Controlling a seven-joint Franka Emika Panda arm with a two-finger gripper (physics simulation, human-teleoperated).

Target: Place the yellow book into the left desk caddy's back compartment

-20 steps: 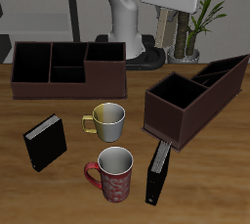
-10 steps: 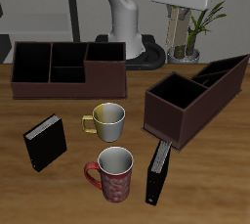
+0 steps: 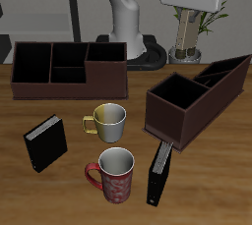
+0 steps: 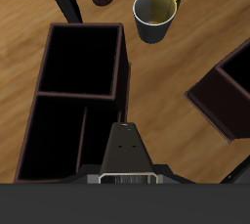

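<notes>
Though the yellow book (image 3: 183,30) is already off the surface (image 3: 219,182), hanging upright from a gripper (image 3: 187,13) that looks clamped on it, the placing itself is not done. It hangs high, about over the far end of the left desk caddy (image 3: 187,108), whose back compartment (image 3: 232,70) lies dark and open below. The lowering and release remain. The two mugs (image 3: 108,121), the black books (image 3: 44,142) and the other caddy (image 3: 59,82) sit well apart, blocking nothing.

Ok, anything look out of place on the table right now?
Nothing spilled or damaged. The left desk caddy sits diagonally, unlike the squarely set other caddy, and a black book stands on edge near its front corner.
</notes>
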